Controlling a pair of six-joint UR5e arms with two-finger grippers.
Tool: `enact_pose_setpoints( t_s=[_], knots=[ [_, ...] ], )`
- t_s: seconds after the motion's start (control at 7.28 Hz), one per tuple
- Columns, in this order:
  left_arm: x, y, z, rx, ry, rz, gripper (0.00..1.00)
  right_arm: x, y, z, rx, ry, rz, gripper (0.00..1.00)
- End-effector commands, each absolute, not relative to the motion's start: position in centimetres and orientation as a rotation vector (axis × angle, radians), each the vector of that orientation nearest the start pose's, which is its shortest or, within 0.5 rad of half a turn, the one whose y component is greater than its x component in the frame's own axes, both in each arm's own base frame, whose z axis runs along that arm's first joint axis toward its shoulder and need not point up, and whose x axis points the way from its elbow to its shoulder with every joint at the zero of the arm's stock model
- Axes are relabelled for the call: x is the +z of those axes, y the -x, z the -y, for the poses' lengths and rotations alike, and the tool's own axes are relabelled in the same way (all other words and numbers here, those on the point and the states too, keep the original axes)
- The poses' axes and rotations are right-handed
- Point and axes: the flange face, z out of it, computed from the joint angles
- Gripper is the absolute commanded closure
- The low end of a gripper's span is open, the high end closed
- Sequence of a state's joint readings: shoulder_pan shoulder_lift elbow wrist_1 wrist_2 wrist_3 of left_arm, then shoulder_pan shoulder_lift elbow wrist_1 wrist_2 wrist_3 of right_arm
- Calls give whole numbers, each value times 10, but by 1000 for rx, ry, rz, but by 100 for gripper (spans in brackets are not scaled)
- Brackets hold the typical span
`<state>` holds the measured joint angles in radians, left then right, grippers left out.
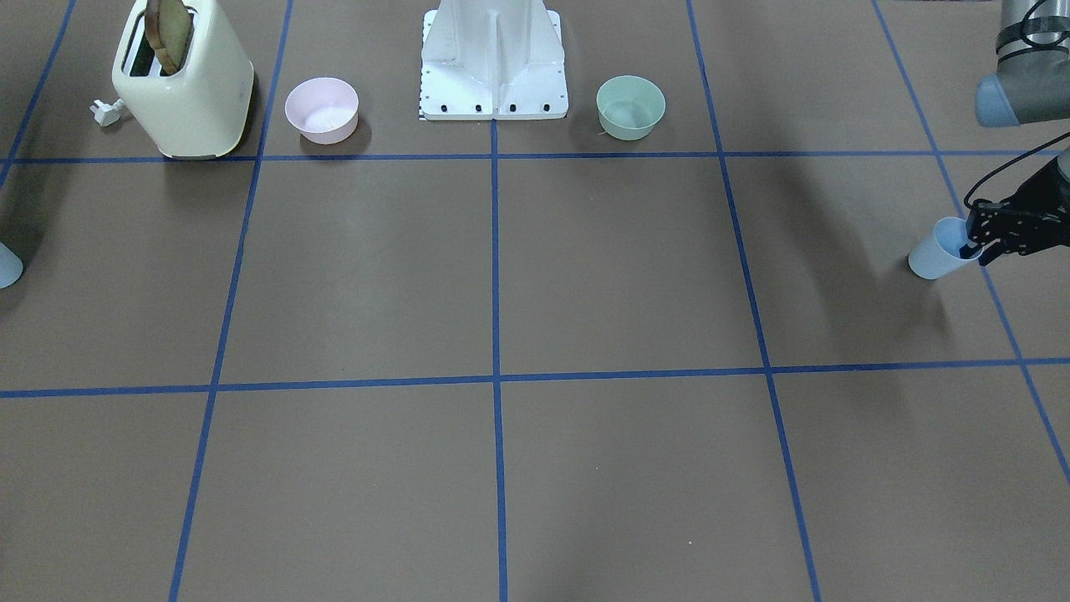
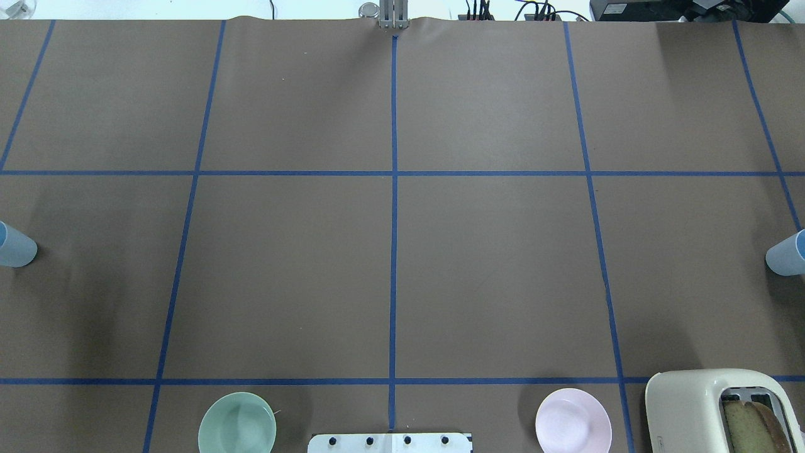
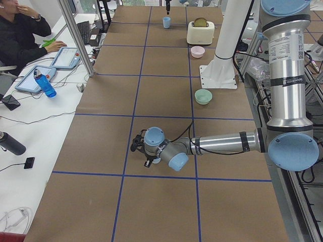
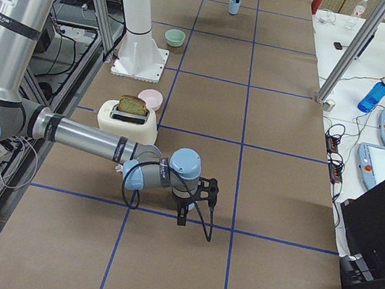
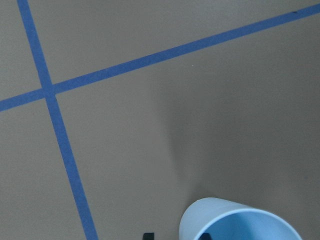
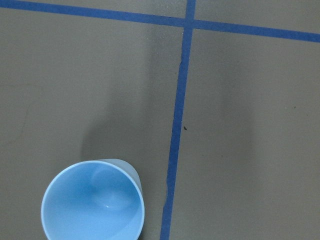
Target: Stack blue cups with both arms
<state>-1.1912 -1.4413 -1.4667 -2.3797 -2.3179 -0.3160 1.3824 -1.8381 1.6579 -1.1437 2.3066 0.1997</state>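
Note:
One blue cup [image 1: 936, 255] stands upright at the table's end on my left, also in the overhead view [image 2: 16, 247]. My left gripper [image 1: 976, 249] is closing at its rim. In the left wrist view one fingertip [image 5: 147, 235] is outside the cup [image 5: 240, 222] and the other is just inside. The second blue cup [image 1: 7, 266] stands upright at the opposite end, also in the overhead view [image 2: 786, 253] and the right wrist view [image 6: 92, 205]. My right gripper [image 4: 199, 197] hovers above it; it is open.
A cream toaster [image 1: 184, 79] holding toast, a pink bowl [image 1: 322, 109], the white base mount [image 1: 493, 63] and a green bowl [image 1: 630, 106] line the robot's side of the table. Blue tape lines grid the brown surface. Operators' desks border the far side.

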Motion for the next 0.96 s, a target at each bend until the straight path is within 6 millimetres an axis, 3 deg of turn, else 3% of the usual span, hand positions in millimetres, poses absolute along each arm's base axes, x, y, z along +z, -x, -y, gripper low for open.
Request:
enact_pose_setpoints(
  t_s=[0.0,0.41,0.55,0.82],
  knots=[
    [681,-109,444,281,-269,-874,100,689,8,395,-82,-92,763,0],
    [658,-114,450,292,-283,-902,100,690,10,396,-81,-87,759,0],
    [638,-118,456,299,-263,-931,100,690,18,395,-71,-70,760,0],
    [579,-124,468,290,-225,-938,100,681,33,407,-76,-67,764,0]
  ],
)
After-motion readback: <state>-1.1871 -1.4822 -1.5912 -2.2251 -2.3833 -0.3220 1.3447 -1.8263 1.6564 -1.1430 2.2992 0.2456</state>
